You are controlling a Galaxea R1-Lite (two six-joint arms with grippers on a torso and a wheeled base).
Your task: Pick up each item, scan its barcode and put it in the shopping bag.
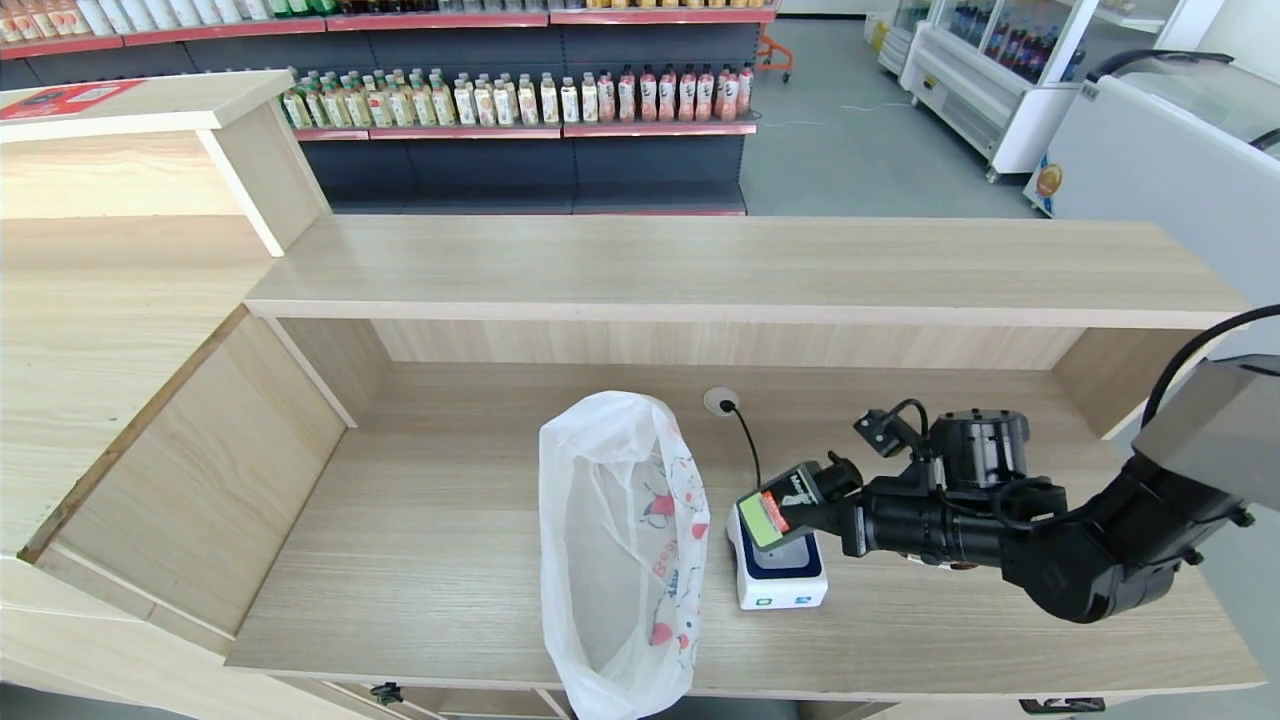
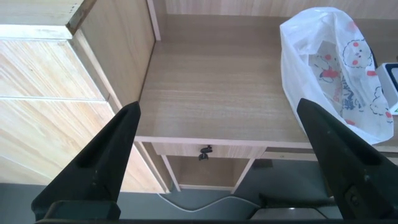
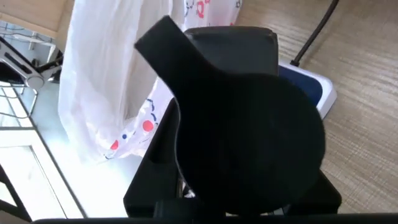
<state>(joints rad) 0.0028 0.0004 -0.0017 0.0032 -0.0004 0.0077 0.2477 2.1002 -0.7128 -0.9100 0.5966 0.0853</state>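
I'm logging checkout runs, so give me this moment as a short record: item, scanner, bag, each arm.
item: small box, green and red face, held just above the scanner
scanner: white and blue unit on the counter, cable running to a port behind it
bag: white printed plastic bag, mouth open, standing beside the scanner on its left
right gripper: jaws shut on the box
left gripper: jaws open, holding nothing, off the counter's front edge
stage: box at the scanner, not yet in the bag
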